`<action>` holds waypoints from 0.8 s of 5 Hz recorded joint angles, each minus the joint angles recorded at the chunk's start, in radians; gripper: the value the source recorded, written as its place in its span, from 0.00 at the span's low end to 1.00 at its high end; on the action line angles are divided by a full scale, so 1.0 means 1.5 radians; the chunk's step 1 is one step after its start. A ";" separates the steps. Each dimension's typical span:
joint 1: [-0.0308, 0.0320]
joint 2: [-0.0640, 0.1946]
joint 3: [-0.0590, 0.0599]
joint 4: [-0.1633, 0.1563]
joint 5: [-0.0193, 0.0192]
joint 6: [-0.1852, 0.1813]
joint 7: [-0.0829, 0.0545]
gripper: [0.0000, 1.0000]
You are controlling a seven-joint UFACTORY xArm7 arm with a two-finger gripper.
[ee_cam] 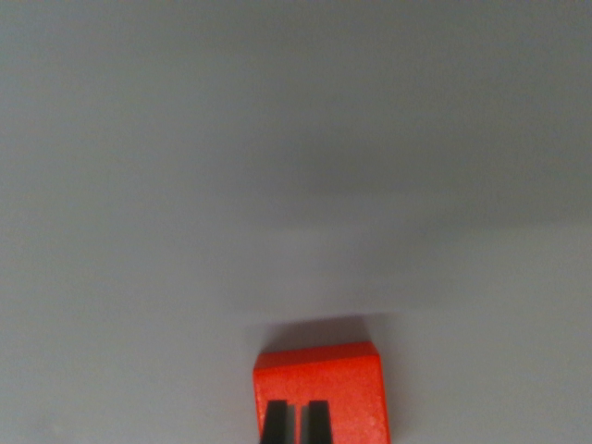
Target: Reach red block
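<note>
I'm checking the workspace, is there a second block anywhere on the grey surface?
No, the red block at the bottom edge is the only object on the grey surface.

No readable text, label or number shows anywhere.

Wrist camera, single view
Looks steeply down, well above the block point(320, 388) at the frame's bottom edge.

surface point(296, 139): plain grey | blurred | fills the wrist view
</note>
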 joint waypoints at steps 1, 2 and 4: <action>-0.0016 0.006 -0.002 -0.015 -0.0006 -0.022 -0.002 0.00; -0.0016 0.006 -0.002 -0.015 -0.0006 -0.022 -0.002 0.00; -0.0031 0.012 -0.004 -0.030 -0.0013 -0.045 -0.003 0.00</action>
